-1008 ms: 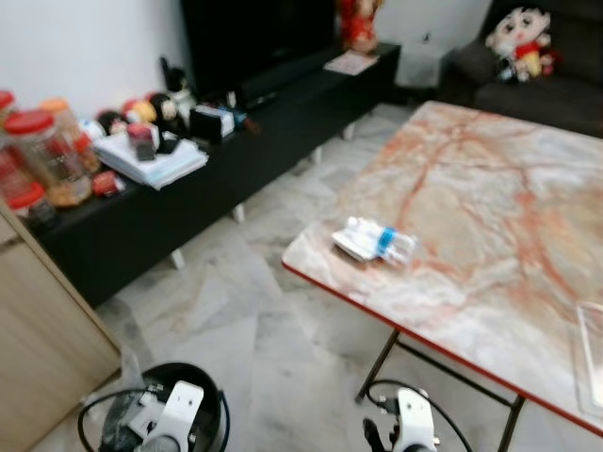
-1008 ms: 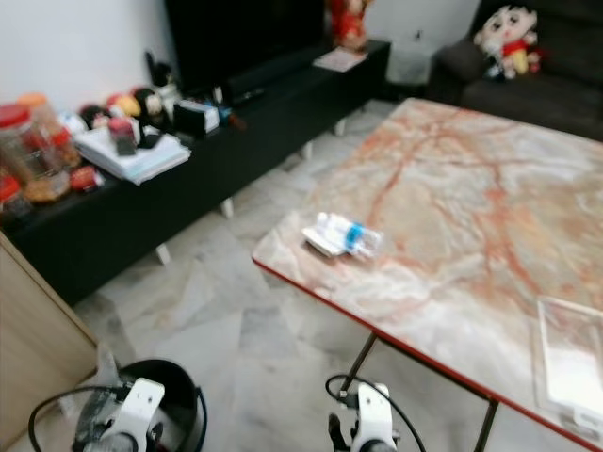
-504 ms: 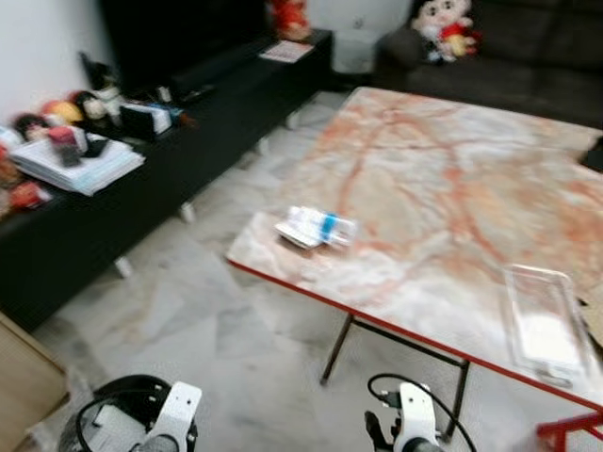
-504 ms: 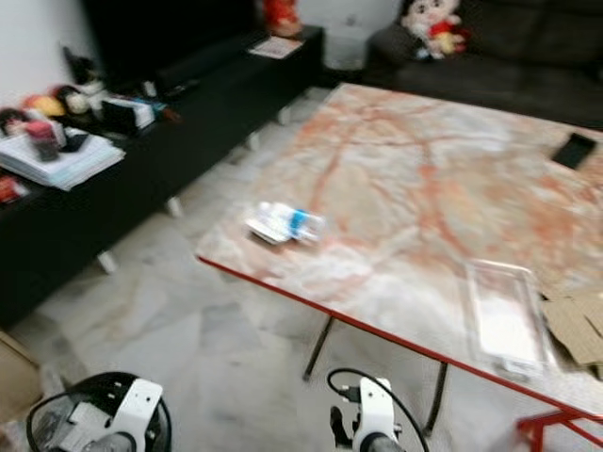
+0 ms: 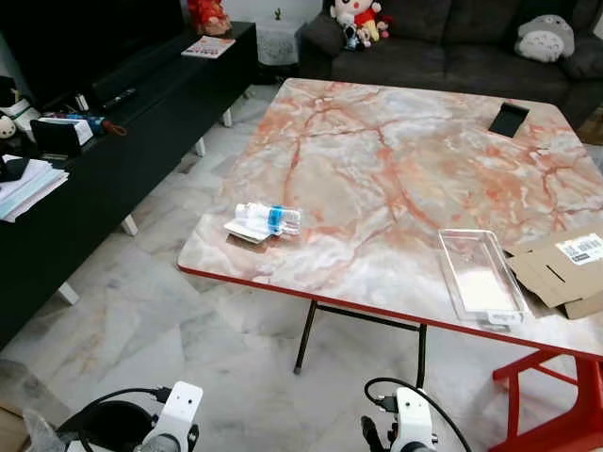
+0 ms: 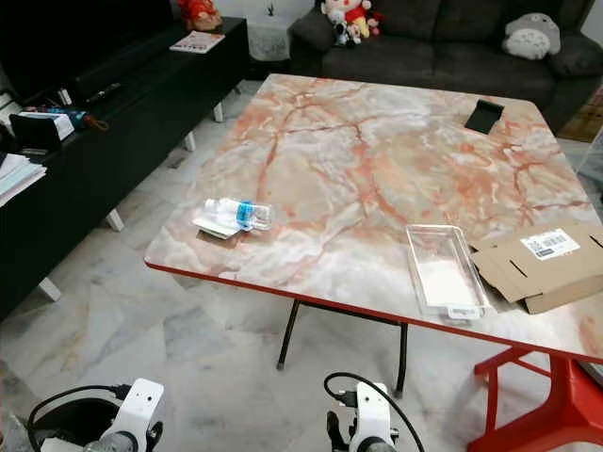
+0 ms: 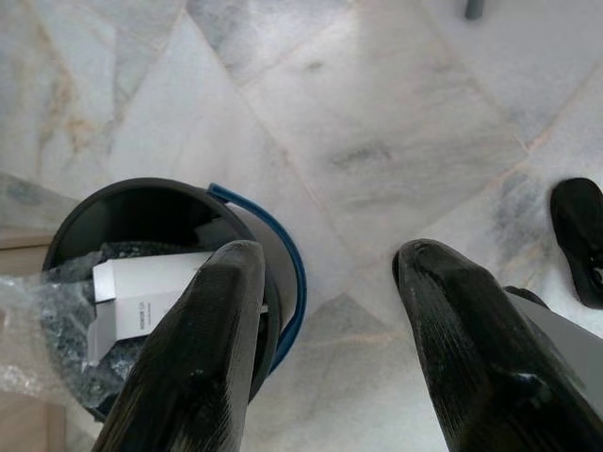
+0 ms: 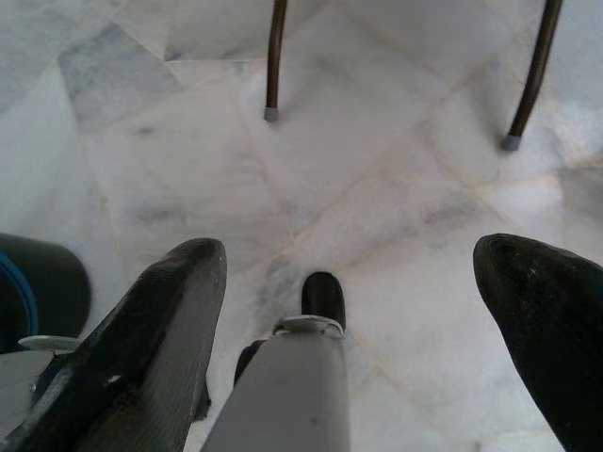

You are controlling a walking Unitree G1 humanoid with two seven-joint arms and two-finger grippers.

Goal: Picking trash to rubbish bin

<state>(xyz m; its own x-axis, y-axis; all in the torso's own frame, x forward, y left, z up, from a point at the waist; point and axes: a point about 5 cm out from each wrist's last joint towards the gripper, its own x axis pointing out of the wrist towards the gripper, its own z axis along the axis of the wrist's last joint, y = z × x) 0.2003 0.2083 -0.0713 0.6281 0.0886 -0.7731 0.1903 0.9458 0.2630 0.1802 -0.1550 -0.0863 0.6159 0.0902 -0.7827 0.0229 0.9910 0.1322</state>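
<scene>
A pale marble-tiled floor (image 5: pixel 188 330) carries a large rectangular bench with a red-veined marble top and red edge (image 5: pixel 396 179). A long black low cabinet (image 5: pixel 113 141) runs along the robot's left; a dark grey sofa (image 5: pixel 452 38) with plush toys stands beyond the bench. On the bench's right part lie a flattened brown cardboard box with a white label (image 5: pixel 565 268) and, just beside it, an empty clear rectangular plastic tray (image 5: pixel 480 278). Near the bench's front left corner, a crushed clear plastic bottle with a blue label (image 5: pixel 267 218) rests on a flat white wrapper (image 5: pixel 243 231). A black round rubbish bin with a blue handle (image 7: pixel 151 273), holding a white carton (image 7: pixel 141 292) and clear plastic, stands on the floor beneath the left end effector (image 7: pixel 325 282), fingers apart and empty. The right end effector (image 8: pixel 377 320) hangs high over the floor, fingers wide apart.
</scene>
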